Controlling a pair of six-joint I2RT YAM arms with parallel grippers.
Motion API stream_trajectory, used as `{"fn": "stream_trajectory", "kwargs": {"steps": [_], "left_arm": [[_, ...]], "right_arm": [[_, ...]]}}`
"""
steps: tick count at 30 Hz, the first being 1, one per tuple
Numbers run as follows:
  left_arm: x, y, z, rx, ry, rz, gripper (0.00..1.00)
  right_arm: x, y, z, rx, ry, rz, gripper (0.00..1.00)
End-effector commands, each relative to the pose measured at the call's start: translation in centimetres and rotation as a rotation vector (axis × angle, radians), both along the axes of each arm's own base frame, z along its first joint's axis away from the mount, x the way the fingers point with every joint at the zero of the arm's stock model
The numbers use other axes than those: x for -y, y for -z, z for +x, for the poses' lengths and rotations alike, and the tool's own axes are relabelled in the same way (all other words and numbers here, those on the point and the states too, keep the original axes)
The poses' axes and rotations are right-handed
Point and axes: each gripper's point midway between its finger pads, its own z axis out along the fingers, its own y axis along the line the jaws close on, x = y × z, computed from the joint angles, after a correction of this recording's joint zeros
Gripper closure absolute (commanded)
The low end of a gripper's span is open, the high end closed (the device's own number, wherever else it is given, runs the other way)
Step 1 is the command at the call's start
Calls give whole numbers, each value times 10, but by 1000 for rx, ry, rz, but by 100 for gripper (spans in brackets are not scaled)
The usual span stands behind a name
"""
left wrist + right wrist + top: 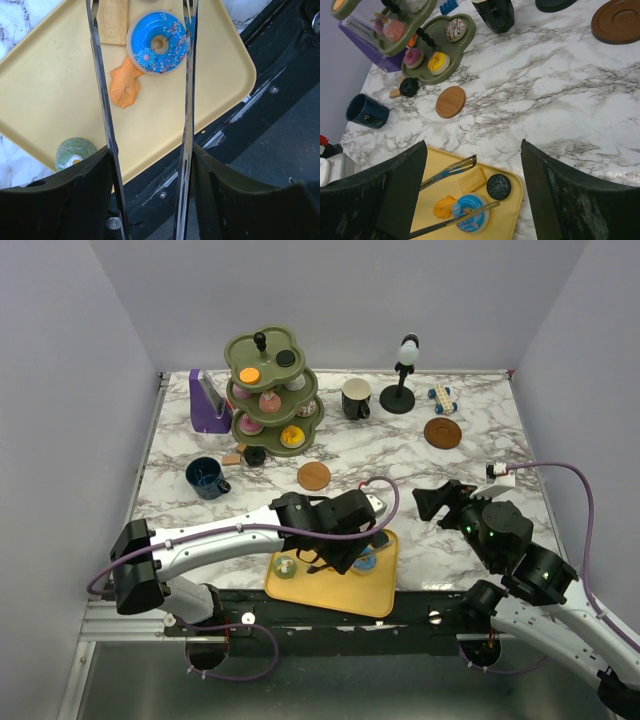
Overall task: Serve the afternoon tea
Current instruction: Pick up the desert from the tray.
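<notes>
The marble table has plenty of bare room in the middle. The green 3-tier stand sits at the back left, already carrying a few treats. The yellow tray is right at the near edge, with 1 corner close to the black rail, so there's not much slack on that side.

The blue mug and black mug are well apart, and the 2 coasters have nothing on them.

The left gripper is clamped on a pair of metal tongs. The tong arms are spread and straddle the blue doughnut on the tray. 1 arm is at its rim and the other is clear of it, so it's not pinched yet.

The right gripper hangs over bare marble beside the tray, jaws wide apart with nothing in them.

The doughnut looks like light, hard, glossy plastic, and slick metal on that will probably skate. Best bet is squeezing across the widest part of the rim, low down. An orange fish biscuit touches it and may get nudged.
</notes>
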Motion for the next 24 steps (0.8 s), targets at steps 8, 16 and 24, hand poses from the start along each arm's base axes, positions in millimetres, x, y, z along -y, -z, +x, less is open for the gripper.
{"fn": "stream_trajectory", "kwargs": {"steps": [8,16,24], "left_arm": [[9,-22,-7,-131,82,10,40],[10,-19,-14,-185,85,41,40],[10,-4,-14,-198,83,68,37]], "right_arm": [[2,0,-1,9,9,13,16],[2,0,-1,9,6,16,16],[0,0,-1,8,-1,15,16]]}}
